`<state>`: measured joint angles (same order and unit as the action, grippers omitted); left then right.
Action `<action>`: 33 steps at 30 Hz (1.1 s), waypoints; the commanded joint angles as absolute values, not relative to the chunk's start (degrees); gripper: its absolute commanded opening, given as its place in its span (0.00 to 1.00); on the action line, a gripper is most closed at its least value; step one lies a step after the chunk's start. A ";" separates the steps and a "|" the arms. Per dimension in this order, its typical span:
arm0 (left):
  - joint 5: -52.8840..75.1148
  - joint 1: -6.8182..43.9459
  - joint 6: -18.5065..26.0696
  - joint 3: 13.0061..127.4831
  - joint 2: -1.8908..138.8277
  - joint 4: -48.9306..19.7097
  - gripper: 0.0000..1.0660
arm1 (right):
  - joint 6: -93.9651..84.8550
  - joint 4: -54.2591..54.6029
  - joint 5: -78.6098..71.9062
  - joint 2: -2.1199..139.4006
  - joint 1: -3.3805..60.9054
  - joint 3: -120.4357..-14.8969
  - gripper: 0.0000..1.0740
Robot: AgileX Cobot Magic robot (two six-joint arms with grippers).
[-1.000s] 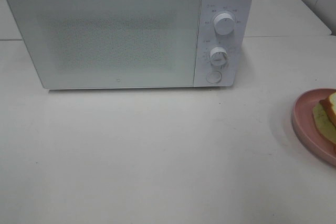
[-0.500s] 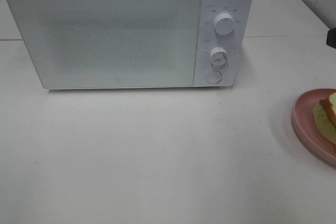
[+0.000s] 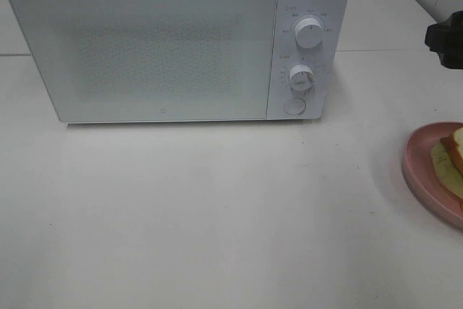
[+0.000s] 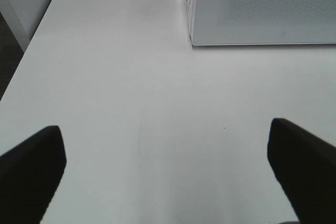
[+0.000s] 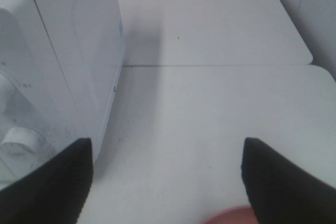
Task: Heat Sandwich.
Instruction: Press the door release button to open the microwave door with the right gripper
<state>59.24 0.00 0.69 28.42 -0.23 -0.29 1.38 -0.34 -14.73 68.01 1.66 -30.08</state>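
the microwave [image 3: 177,41] stands at the back of the white table [image 3: 217,215] with its door [image 3: 145,48] closed. on its control panel are two round knobs, the upper knob [image 3: 309,32] above the lower knob [image 3: 301,77], and a round button [image 3: 294,106] under them.

the sandwich [image 3: 452,157] lies on a pink plate [image 3: 419,171], well to the right of the microwave and nearer the front of the table. the edge of the high view cuts off both, so only part of each shows: a white slice with an orange crust over a pale yellow-green layer.

the left gripper [image 4: 165,171] hangs over bare table in front of the microwave's left corner, its jaws spread wide with nothing between them. the right gripper [image 5: 163,182] hovers off the microwave's right side, beside the panel. its fingers are parted and empty, and the rim of the plate sits just below them. in the high view only a dark bit of this arm shows, at the right edge.
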 commanded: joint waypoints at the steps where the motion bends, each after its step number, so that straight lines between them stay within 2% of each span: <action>1: 58.84 0.00 0.63 28.19 -1.78 -0.63 0.99 | 0.46 -0.52 -24.47 69.50 1.49 -27.10 0.71; 5: 58.84 0.00 0.63 28.19 -1.78 -0.63 0.99 | -0.63 1.03 -32.49 70.59 2.46 -22.75 0.71; 11: 58.84 0.00 0.63 28.19 -1.78 -0.63 0.99 | -7.10 8.77 -39.48 73.57 8.19 -19.14 0.71; 14: 58.84 0.00 0.63 28.19 -1.78 -0.63 0.99 | -10.94 15.18 -43.26 76.32 13.52 -18.11 0.71; 33: 58.84 0.00 0.63 28.19 -1.78 -0.63 0.99 | -15.58 36.55 -58.84 90.13 35.98 -17.88 0.71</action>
<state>59.30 0.00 0.69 28.42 -0.23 -0.29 -14.78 35.41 -57.35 90.07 35.47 -18.11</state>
